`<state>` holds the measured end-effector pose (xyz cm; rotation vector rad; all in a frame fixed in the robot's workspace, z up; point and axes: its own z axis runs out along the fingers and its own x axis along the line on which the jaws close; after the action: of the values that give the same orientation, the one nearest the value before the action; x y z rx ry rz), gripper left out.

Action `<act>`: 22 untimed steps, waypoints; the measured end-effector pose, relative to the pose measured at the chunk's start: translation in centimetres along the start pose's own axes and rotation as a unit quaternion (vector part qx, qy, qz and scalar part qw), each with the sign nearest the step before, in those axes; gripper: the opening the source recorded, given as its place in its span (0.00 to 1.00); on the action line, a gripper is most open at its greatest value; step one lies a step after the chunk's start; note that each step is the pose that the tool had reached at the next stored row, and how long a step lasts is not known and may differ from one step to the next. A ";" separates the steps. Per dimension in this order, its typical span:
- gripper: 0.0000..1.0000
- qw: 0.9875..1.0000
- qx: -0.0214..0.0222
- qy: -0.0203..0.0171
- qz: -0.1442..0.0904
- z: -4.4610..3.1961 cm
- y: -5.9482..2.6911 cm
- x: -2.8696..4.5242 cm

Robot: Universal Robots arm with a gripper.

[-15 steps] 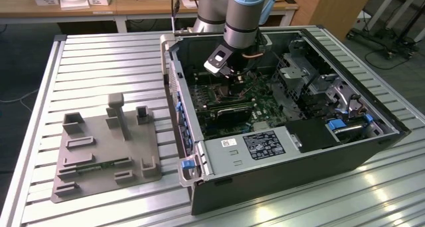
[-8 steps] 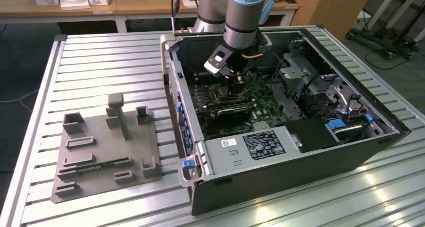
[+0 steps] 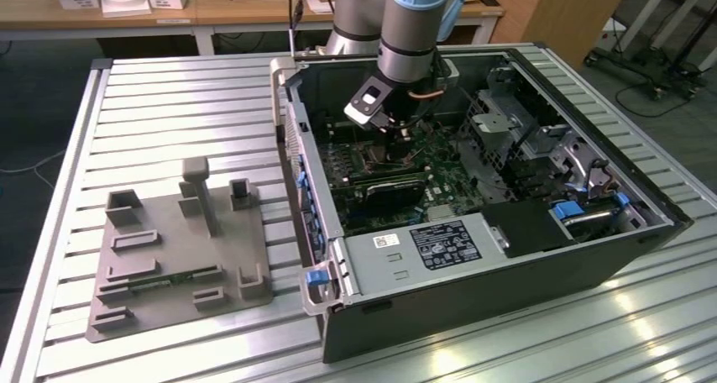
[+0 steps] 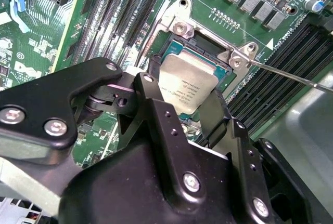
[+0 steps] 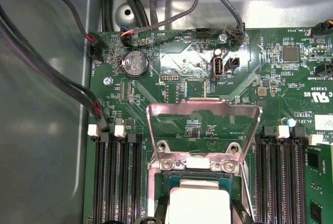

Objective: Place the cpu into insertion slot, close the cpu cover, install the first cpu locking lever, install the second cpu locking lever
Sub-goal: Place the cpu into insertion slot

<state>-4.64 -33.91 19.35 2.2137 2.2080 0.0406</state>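
The cpu (image 4: 187, 84), a small square chip with a pale silver top, sits between my gripper's black fingers (image 4: 151, 110) just over the insertion slot (image 4: 201, 52). My gripper (image 4: 184, 104) looks shut on its two side edges. In the first wrist view the cpu (image 5: 197, 202) hangs above the socket's dark frame (image 5: 174, 180), and the cpu cover (image 5: 204, 109) stands swung up and open behind it. A thin metal locking lever (image 4: 291, 76) sticks out free beside the socket. In the exterior view my gripper (image 3: 398, 139) is deep inside the open computer case (image 3: 627, 232).
Long black memory slots (image 5: 117, 177) flank the socket on both sides. Black cables (image 5: 52, 78) run along the case wall. A grey power supply with a label (image 3: 437, 249) fills the case front. A grey fixture plate (image 3: 180, 249) lies on the slatted table at the exterior view's left.
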 end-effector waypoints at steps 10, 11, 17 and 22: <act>0.54 1.000 0.000 0.000 0.000 0.00 0.01 0.00; 0.54 1.000 0.000 0.000 0.000 0.00 0.01 0.00; 0.61 1.000 0.000 0.000 0.000 0.02 0.02 0.01; 0.61 1.000 0.000 0.000 0.000 0.01 0.01 0.00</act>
<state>-4.63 -33.90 19.34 2.2140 2.2076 0.0403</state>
